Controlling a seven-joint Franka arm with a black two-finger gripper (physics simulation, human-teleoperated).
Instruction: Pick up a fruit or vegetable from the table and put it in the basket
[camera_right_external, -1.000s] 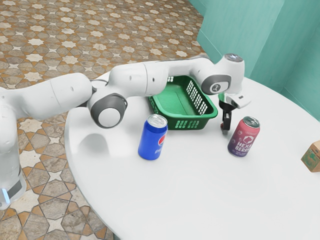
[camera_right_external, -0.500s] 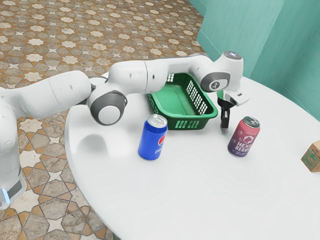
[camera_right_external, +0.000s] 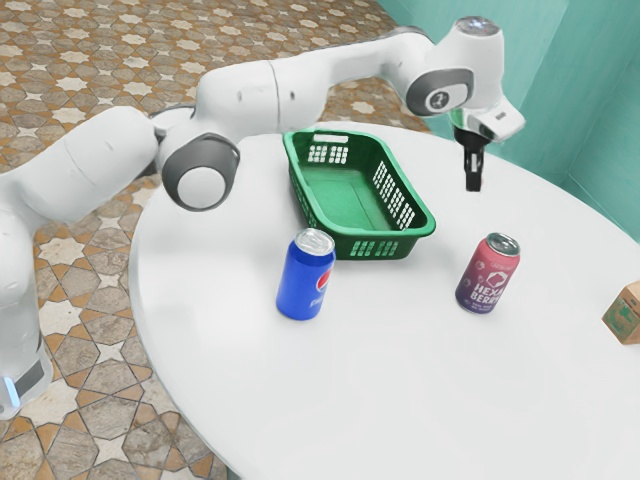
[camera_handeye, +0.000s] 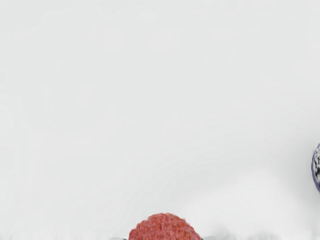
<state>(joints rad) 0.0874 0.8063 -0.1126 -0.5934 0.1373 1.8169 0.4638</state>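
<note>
My gripper (camera_right_external: 474, 183) hangs in the air beyond the red can, to the exterior view's right of the green basket (camera_right_external: 345, 195). In the wrist view a bumpy red fruit (camera_handeye: 165, 229), like a raspberry or strawberry, is at the lower edge, with a grey tip of the gripper (camera_handeye: 164, 238) on each side of it. The gripper is shut on this fruit, which the fingers hide in the exterior view. The basket stands upright on the table, and its visible floor is bare green.
A blue Pepsi can (camera_right_external: 306, 275) stands by the basket's near corner. A red and purple can (camera_right_external: 488, 274) stands below the gripper in the exterior view; part of a can top (camera_handeye: 317, 167) shows in the wrist view. A small brown carton (camera_right_external: 626, 314) is at the exterior view's right edge.
My gripper has risen well off the table and shifted slightly toward the exterior view's right, carrying the red fruit up. The basket and cans have stayed put.
</note>
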